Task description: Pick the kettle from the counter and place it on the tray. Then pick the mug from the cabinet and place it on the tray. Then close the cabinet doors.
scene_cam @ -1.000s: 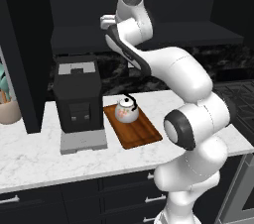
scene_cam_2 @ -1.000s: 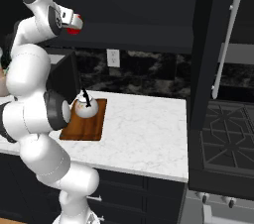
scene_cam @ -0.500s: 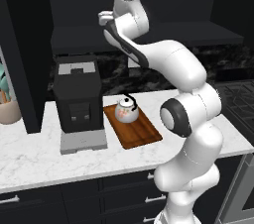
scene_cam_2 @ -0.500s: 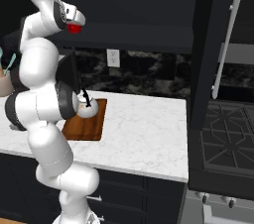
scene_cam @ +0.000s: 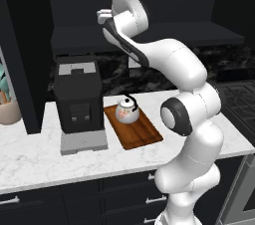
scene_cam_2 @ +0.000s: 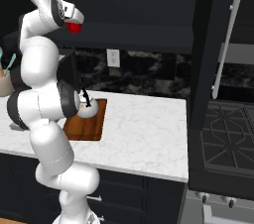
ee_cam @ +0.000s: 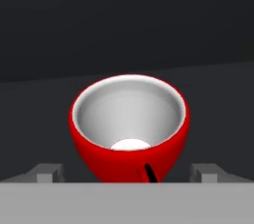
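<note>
The red mug [ee_cam: 129,129] with its white inside stands on the dark shelf of the cabinet [scene_cam_2: 149,37]. My gripper [ee_cam: 128,172] is open, with one fingertip [ee_cam: 49,172] on each side of the mug's base and a gap to each. From the right base view the mug [scene_cam_2: 75,28] shows just under the hand [scene_cam_2: 69,14]. The white kettle [scene_cam: 127,111] with its black handle sits on the wooden tray [scene_cam: 145,135] on the marble counter [scene_cam: 45,159]. Both cabinet doors [scene_cam_2: 213,69] stand open.
A black coffee machine [scene_cam: 78,99] stands left of the tray. A beige utensil pot [scene_cam: 9,111] sits at the counter's far left. The open right door with its silver bar handle [scene_cam_2: 227,44] hangs over the stove [scene_cam_2: 223,139]. Dark drawers run below the counter.
The arm's elbow has swung up and straightened, and the hand has edged in toward the mug on the shelf. The gripper stays open; kettle and tray have not moved.
</note>
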{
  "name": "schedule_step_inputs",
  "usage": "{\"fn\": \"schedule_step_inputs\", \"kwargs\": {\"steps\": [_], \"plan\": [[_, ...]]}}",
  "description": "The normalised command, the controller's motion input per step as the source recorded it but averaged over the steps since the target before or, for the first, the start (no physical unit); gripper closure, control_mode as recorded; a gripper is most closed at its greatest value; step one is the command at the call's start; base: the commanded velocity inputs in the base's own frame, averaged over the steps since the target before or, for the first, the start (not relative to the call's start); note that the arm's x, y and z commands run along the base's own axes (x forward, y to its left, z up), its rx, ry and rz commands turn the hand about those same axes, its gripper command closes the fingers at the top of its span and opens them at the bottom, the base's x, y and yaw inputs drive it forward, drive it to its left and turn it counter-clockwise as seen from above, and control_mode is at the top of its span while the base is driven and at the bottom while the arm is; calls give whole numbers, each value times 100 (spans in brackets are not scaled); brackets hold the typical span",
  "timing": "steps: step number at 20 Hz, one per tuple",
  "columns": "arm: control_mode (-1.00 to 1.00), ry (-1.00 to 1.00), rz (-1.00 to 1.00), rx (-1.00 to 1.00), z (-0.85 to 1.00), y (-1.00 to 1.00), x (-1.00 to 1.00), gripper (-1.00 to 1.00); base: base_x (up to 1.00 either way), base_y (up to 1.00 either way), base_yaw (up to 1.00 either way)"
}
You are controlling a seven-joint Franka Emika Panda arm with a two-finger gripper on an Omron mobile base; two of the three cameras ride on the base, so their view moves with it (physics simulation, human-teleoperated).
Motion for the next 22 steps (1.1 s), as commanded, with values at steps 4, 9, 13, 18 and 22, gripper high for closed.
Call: {"fn": "schedule_step_inputs", "kwargs": {"steps": [4, 9, 13, 18, 22], "plan": [[-100, -8, 0, 0, -7, -3, 1, -100, 0, 0, 0], [-100, -4, 0, 0, -8, -8, -1, -100, 0, 0, 0], [-100, 0, 0, 0, 0, -10, -6, -100, 0, 0, 0], [-100, 0, 0, 0, 0, -6, -4, -100, 0, 0, 0], [-100, 0, 0, 0, -9, 0, -7, -100, 0, 0, 0]]}}
